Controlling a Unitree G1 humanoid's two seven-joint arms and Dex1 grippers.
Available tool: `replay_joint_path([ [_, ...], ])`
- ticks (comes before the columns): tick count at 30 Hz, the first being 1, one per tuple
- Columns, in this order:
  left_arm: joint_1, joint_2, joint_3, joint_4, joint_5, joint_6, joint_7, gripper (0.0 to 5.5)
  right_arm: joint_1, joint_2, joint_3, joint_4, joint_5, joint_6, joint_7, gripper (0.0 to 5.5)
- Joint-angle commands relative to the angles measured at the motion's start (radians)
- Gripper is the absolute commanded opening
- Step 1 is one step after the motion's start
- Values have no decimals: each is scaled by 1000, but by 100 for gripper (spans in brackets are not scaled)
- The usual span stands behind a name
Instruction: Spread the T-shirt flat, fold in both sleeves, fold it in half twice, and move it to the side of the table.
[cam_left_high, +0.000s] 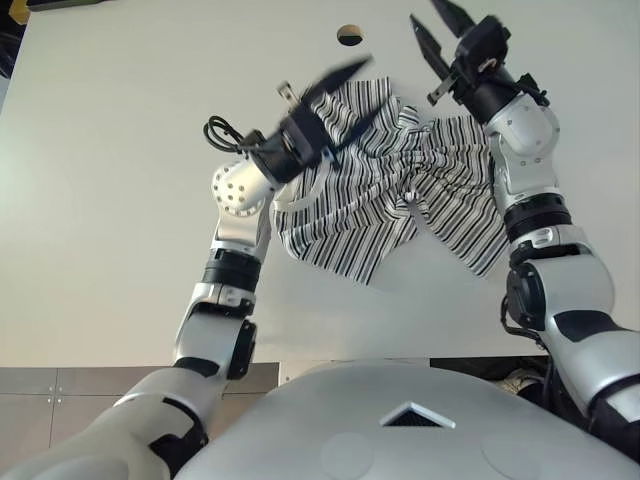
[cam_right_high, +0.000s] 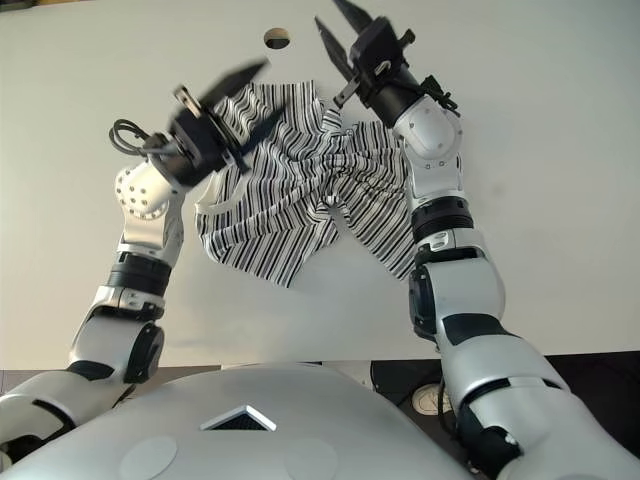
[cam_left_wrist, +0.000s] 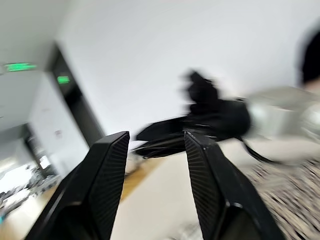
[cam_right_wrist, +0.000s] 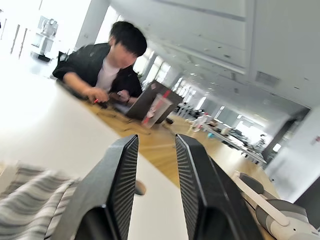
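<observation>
The striped T-shirt (cam_left_high: 400, 200) lies crumpled on the white worktop (cam_left_high: 120, 150), in its far middle part. It is not flat: the cloth is bunched, with folds running in toward a knot near its centre. One loose corner points toward the robot, and another hangs out on the right beside the right forearm. A pale band of hem or collar shows at the shirt's left edge, just under the left wrist.

The left hand (cam_left_high: 370, 88) is above the shirt's far left part with its two fingers (cam_left_wrist: 107, 185) partly open and nothing between them. I cannot tell whether the lower finger brushes the cloth. The right hand (cam_left_high: 426, 14) is raised past the shirt's far right edge, pointing away from the robot. Its fingers (cam_right_wrist: 122, 185) are parted by a narrower gap and grip nothing.

The left wrist view shows striped cloth at the corner past its own fingers — the right hand is a dark blur farther off. The right wrist view shows a fold of the shirt beside its fingers.

A small round hole (cam_left_high: 349, 35) sits in the worktop just beyond the shirt, between the two hands.
</observation>
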Motion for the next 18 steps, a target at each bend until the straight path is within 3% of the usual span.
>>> replay_joint_path([
  [1,70,82,-82,-33,98,14,-37,204,6,-62,59,24,-80,35,13,135],
  [7,108,165,-153,-3,250,24,2,204,-6,-67,153,97,-187,72,-11,135],
  [10,62,249,-175,33,592,6,231,204,-27,-63,221,128,-266,99,-31,135],
  [13,61,329,-217,18,782,33,322,204,-61,-67,272,151,-334,122,-71,135],
  [18,161,477,-307,-9,828,67,204,204,-165,-72,326,244,-421,173,-156,135],
])
